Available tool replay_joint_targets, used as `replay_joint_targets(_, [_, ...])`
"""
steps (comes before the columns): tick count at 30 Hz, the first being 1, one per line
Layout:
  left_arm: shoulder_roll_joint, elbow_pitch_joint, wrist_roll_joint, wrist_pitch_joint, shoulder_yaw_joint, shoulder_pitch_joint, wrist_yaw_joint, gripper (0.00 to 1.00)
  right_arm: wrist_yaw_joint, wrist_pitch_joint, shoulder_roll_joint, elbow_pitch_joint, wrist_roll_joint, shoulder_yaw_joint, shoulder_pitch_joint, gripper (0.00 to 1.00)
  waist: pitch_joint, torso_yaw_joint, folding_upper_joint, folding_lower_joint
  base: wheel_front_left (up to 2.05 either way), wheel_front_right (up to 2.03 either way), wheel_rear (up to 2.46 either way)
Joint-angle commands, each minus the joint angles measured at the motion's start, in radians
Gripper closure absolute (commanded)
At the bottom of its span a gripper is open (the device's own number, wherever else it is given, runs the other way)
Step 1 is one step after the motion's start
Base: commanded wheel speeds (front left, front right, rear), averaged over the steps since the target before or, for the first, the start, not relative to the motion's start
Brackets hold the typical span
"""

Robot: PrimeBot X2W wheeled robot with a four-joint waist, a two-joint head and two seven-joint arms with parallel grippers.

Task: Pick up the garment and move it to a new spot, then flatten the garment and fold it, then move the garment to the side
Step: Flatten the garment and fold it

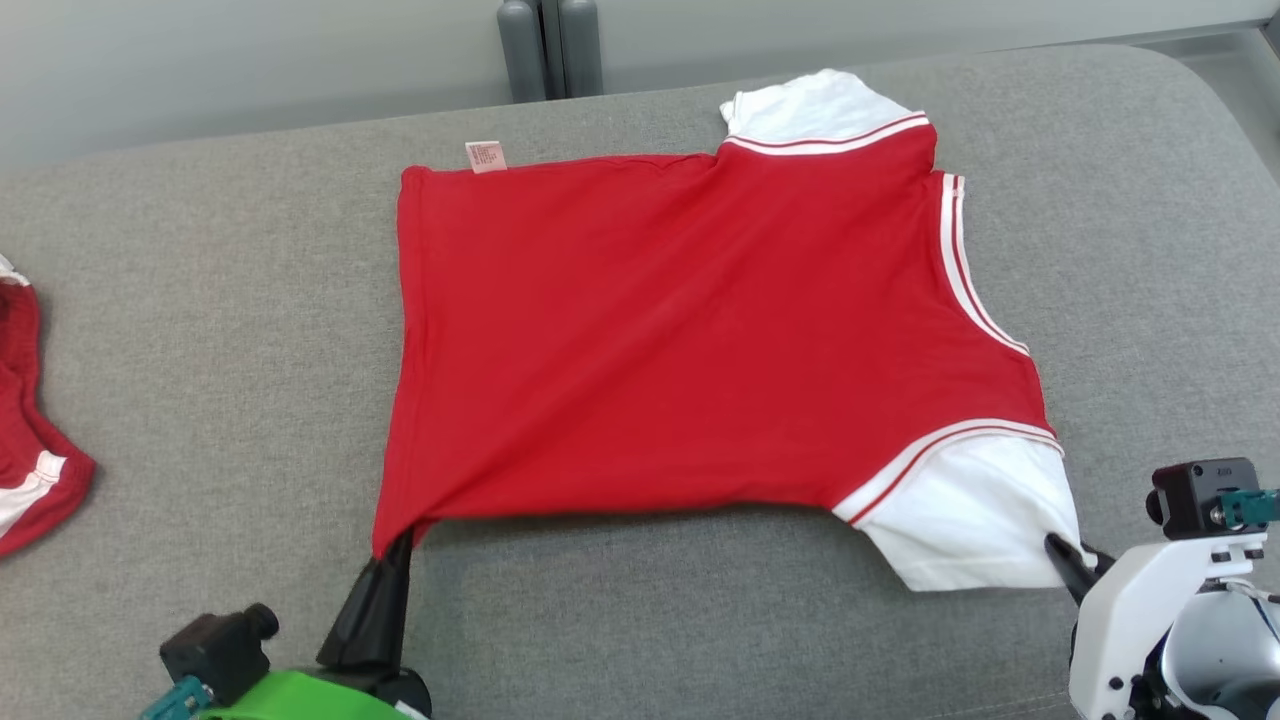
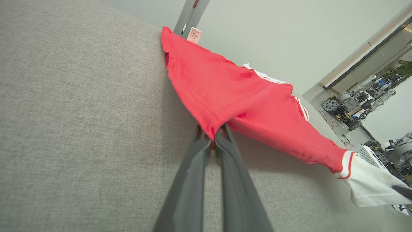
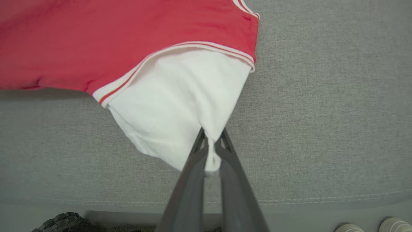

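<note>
The second red piece (image 1: pixel 25 430) at the left edge of the head view is cut off by the frame, so its kind cannot be told. The far white sleeve (image 1: pixel 820 105) of the garment (image 1: pixel 680 340) is bunched, and its full outline is hard to make out. A pink label (image 1: pixel 486 156) sticks out at the garment's far left corner, with print too fine to read. In the right wrist view, two pale rounded shapes (image 3: pixel 386 225) at the bottom edge are cropped and cannot be named. The garment, red with white sleeves and striped trim, lies spread on the grey fabric-covered worktop (image 1: pixel 200 300). Its near edge is held a little off the surface, with a shadow beneath. The left gripper (image 1: pixel 395 545) reaches up from the lower left on its green arm. Its fingers are pressed together on the near left hem corner, with a tuft of red cloth caught between the tips. The right gripper (image 1: pixel 1060 550), on its white forearm at the lower right, points up and leftward. Its fingers pinch the outer edge of the near white sleeve (image 1: pixel 970 510), with white cloth bunched between them.
</note>
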Motion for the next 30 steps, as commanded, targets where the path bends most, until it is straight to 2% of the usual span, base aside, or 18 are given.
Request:
replay_joint_targets(1, [-0.003,0.015,0.024,-0.003,-0.008,0.030,-0.004,1.00,-0.001,0.022,0.002,-0.014,0.006,-0.004,0.025,1.00,-0.011,0.000,0.0000,0.0001,0.00,0.00,0.00])
replay_joint_targets(10, [-0.018,0.073,0.096,-0.003,-0.027,0.083,0.009,1.00,-0.001,0.178,0.012,-0.046,0.012,-0.033,0.110,1.00,-0.021,0.001,0.0000,0.0001,0.00,0.00,0.00])
replay_joint_targets(13, [-0.014,0.086,0.118,-0.001,-0.040,0.080,0.017,1.00,-0.001,0.194,0.005,-0.069,0.010,-0.038,0.115,1.00,-0.020,0.003,0.0000,0.0001,0.00,0.00,0.00])
replay_joint_targets(21, [-0.030,0.081,0.123,0.015,-0.068,0.022,0.017,1.00,-0.001,0.082,-0.038,-0.046,0.017,-0.030,0.000,1.00,-0.015,0.008,0.0000,0.0001,0.00,0.00,0.00])
replay_joint_targets(30, [-0.046,0.069,0.068,0.112,-0.070,-0.117,0.010,1.00,-0.001,-0.029,-0.116,0.084,0.053,0.040,-0.203,1.00,0.002,0.013,0.0000,0.0001,0.00,0.00,0.00])
